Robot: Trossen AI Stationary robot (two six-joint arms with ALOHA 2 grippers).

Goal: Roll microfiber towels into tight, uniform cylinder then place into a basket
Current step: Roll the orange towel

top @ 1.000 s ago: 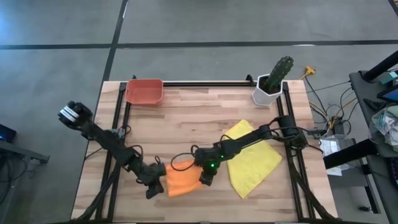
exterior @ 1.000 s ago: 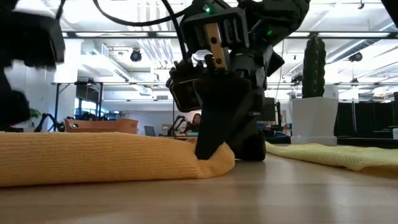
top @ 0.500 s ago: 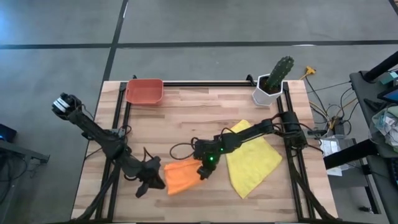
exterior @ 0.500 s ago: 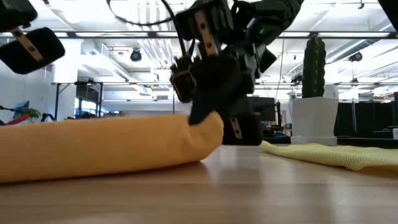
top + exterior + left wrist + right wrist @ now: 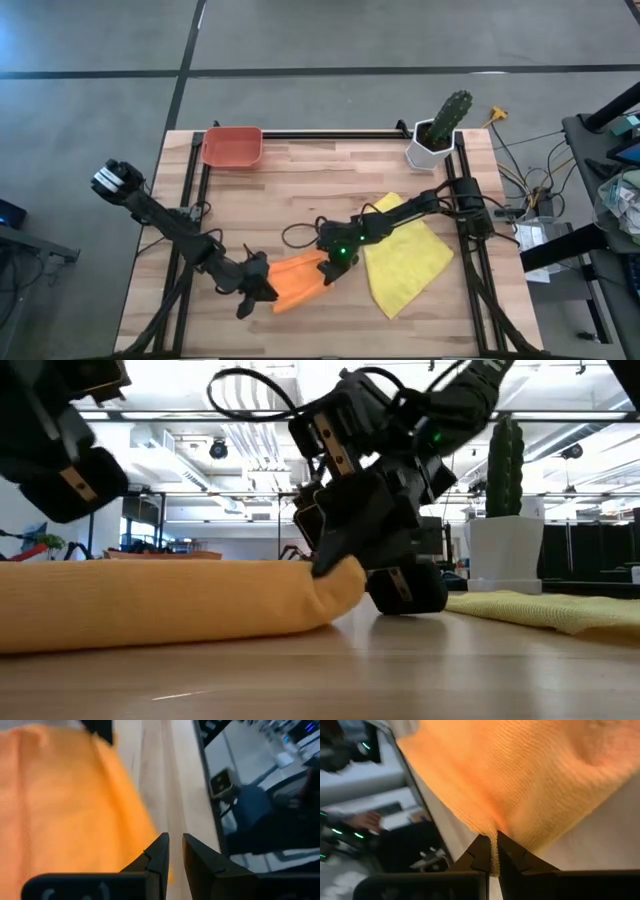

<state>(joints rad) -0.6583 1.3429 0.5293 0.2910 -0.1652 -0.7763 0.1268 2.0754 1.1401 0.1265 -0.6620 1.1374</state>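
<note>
Here the right gripper (image 5: pixel 492 851) pinches the orange towel (image 5: pixel 300 281) edge — left gripper (image 5: pixel 175 851) nearly shut, empty.

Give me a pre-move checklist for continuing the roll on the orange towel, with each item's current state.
1. Right gripper pinching the orange towel edge: ok, fabric sits between its fingers.
2. Left gripper holding the towel: not ok, fingers nearly together with only a bare gap between them, beside the cloth.
3. Roll tight and uniform: not ok, a loose tapered wedge from above.
4. Yellow towel apart from the roll: ok.
5. Basket contents: none.
</note>
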